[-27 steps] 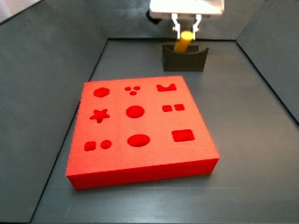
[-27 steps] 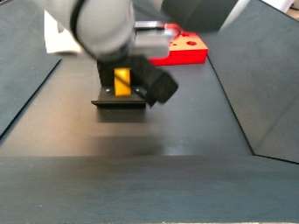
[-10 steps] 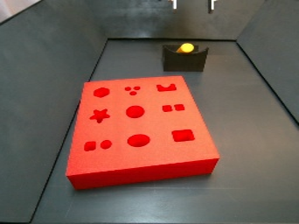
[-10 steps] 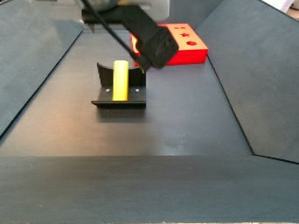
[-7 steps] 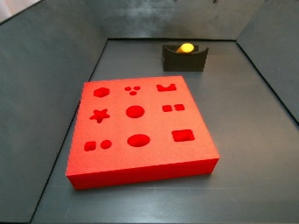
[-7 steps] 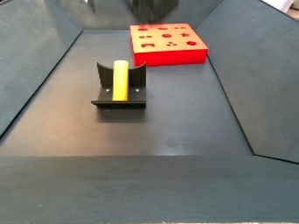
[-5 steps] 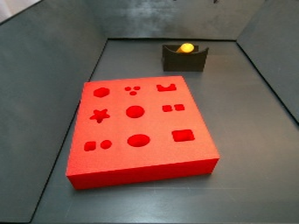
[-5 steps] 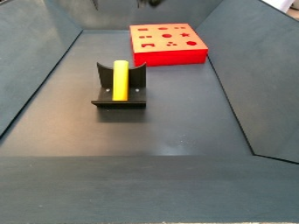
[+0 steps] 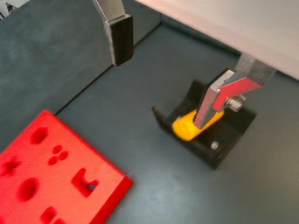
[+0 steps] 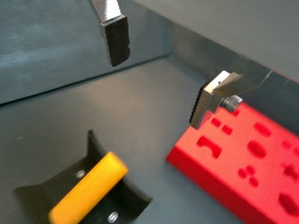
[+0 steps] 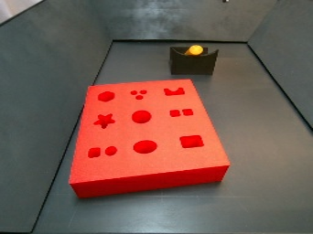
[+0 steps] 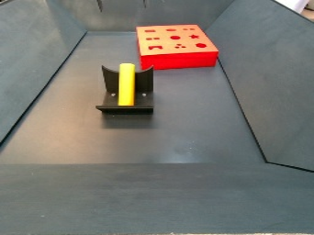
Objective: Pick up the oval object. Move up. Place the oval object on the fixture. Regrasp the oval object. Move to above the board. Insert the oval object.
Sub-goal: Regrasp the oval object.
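Open claw (image 10: pixel 158 74) above smooth oval object (image 10: pixel 89 187)

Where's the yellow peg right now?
The yellow peg lies in the fixture's notch, apart from the red board. The open tool is above it, empty.

- Oval object (image 12: pixel 125 83): smooth yellow-orange plastic with a soft sheen, lying in the fixture's notch.
- Fixture (image 12: pixel 127 103): dark, matt black, a small bright screw head set in its face in both wrist views.
- Board (image 11: pixel 143 134): red, evenly matt, clean-edged recesses in its top.
- Gripper (image 9: pixel 170 68): raised above the floor, jaws apart and empty; fingers (image 10: pixel 211 98) are flat brushed silver metal plates, faced with dull black pads (image 9: pixel 121 40).
- Floor (image 12: pixel 160 138): dark grey, smooth, faintly reflective.
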